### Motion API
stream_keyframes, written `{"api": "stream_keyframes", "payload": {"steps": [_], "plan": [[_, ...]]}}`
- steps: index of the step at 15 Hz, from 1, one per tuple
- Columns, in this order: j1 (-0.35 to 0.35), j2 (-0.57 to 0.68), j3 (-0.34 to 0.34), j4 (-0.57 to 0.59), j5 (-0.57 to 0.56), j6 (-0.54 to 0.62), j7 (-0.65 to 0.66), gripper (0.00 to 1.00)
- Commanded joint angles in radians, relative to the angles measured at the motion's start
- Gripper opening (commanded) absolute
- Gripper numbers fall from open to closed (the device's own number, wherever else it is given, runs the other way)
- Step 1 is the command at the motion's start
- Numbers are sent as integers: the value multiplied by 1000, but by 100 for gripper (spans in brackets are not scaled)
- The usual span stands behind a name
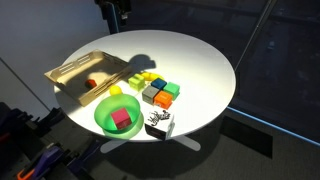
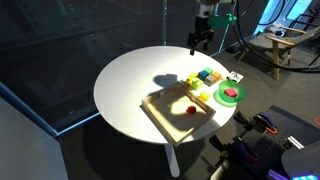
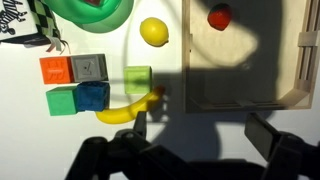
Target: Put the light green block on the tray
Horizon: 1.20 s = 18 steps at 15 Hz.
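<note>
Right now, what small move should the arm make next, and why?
Probably lower the open gripper toward the light green block, centring on it: the gripper hangs high above the table, holding nothing, and the block sits outside the tray.

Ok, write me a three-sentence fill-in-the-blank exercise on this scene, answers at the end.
1. The light green block rests on the white ___, not in the tray.
2. The small object lying inside the tray is ___ in colour.
3. The gripper holds nothing; its jaws stand ___.
Missing words: table; red; open.
</note>
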Motion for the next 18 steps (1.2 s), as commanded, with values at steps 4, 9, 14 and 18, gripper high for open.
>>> {"api": "stream_keyframes", "payload": {"steps": [4, 9, 14, 18], "plan": [[-12, 49, -8, 15, -35, 6, -13, 100], [-16, 74, -33, 0, -112, 67, 16, 100], [-48, 123, -39, 16, -51, 114, 9, 100], [-52, 129, -39, 4, -60, 120, 2, 100]]}}
